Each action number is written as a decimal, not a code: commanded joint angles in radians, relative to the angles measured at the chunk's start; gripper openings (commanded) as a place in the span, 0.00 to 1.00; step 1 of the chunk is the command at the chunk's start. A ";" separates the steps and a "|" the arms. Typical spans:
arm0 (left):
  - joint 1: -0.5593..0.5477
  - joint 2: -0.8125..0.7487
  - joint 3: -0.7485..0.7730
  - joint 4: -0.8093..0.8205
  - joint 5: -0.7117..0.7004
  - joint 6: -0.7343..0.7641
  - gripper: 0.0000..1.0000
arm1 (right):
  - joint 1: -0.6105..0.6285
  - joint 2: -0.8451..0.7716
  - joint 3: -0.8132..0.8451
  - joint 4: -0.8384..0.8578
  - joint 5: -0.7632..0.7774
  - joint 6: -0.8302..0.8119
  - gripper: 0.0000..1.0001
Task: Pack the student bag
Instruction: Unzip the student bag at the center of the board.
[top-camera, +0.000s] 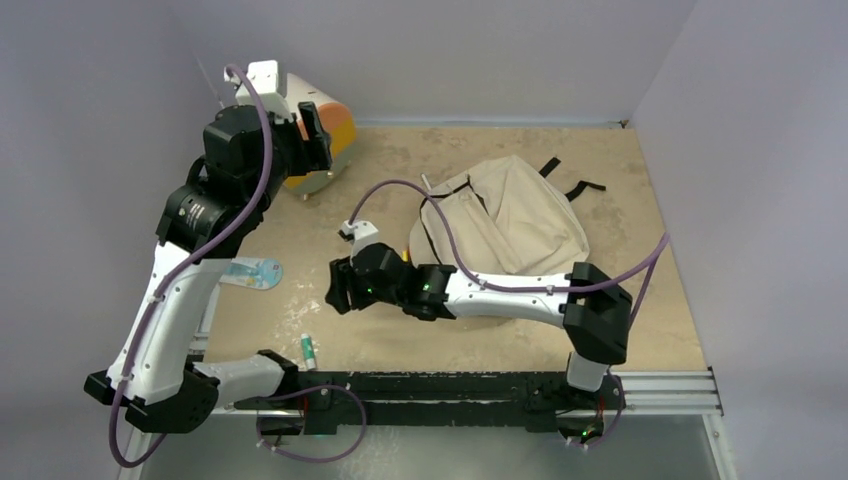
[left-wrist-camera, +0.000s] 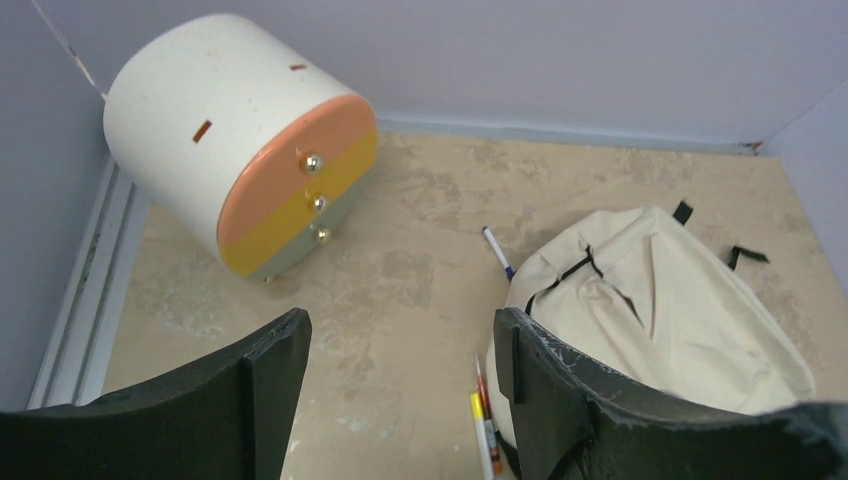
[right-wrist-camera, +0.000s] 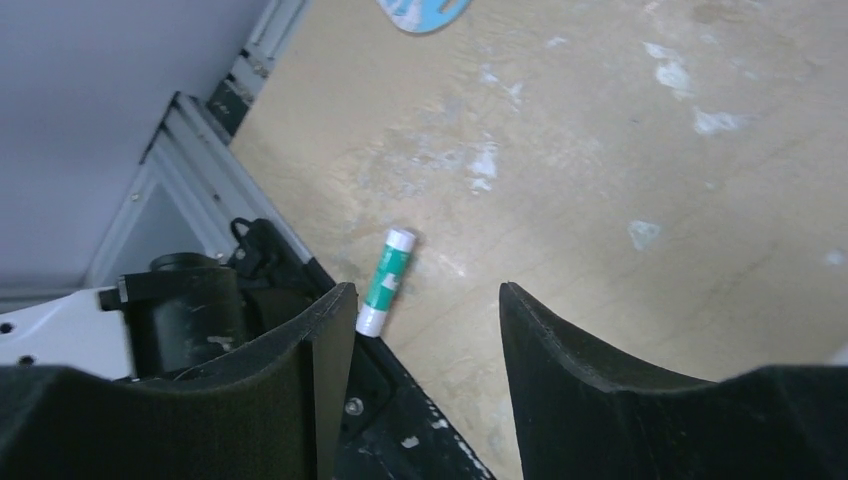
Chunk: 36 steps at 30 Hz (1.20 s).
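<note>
Cream fabric, slack and creased, marks the student bag (top-camera: 510, 215), slumped towards the table's far right. Both claws are spread and empty: the left gripper (left-wrist-camera: 400, 340) by the far left corner, the right gripper (right-wrist-camera: 425, 300) near a smooth green-and-white glue stick (right-wrist-camera: 385, 278) at the near edge. We judge gathering is in hand; next, we must straddle that round tube, which may roll.

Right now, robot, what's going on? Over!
Left end effector open, empty. Right end effector open, empty, near glue stick. Bag lying on table, not held. Pens loose beside it.
</note>
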 joint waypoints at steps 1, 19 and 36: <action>0.003 -0.037 -0.060 -0.032 0.016 -0.018 0.67 | -0.017 -0.095 0.027 -0.137 0.245 0.013 0.58; 0.003 -0.065 -0.291 -0.003 0.278 -0.132 0.67 | -0.782 -0.345 -0.172 -0.283 0.364 -0.245 0.69; 0.003 -0.069 -0.317 0.026 0.336 -0.141 0.67 | -0.807 -0.182 -0.174 -0.342 0.138 -0.393 0.74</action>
